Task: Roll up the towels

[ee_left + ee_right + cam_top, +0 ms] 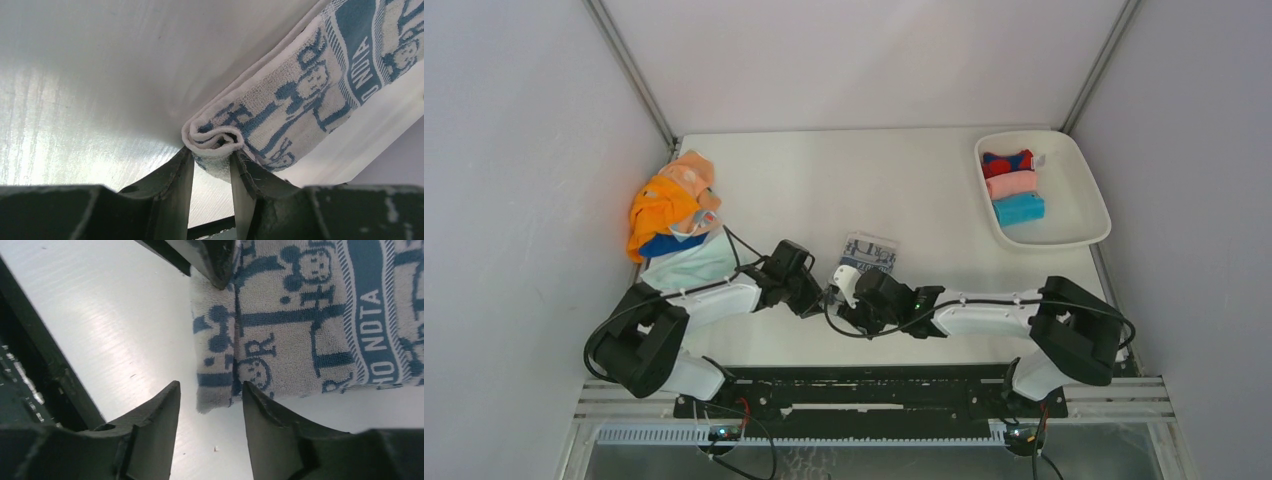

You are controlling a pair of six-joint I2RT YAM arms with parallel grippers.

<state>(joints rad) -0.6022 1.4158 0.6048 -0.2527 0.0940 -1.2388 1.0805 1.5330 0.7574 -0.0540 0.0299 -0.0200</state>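
Left gripper [212,159] pinches towel [305,92]; right gripper [210,387] straddles it.

Far end of printed towel [300,95] flat on table

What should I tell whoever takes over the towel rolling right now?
The left gripper is shut on one end of the roll started in the printed towel.
The right gripper is open, jaws either side of that roll's other end.
Done: three rolled towels in the tray, far right.
Left: finish this roll, only just begun, then the pile of loose towels at far left.
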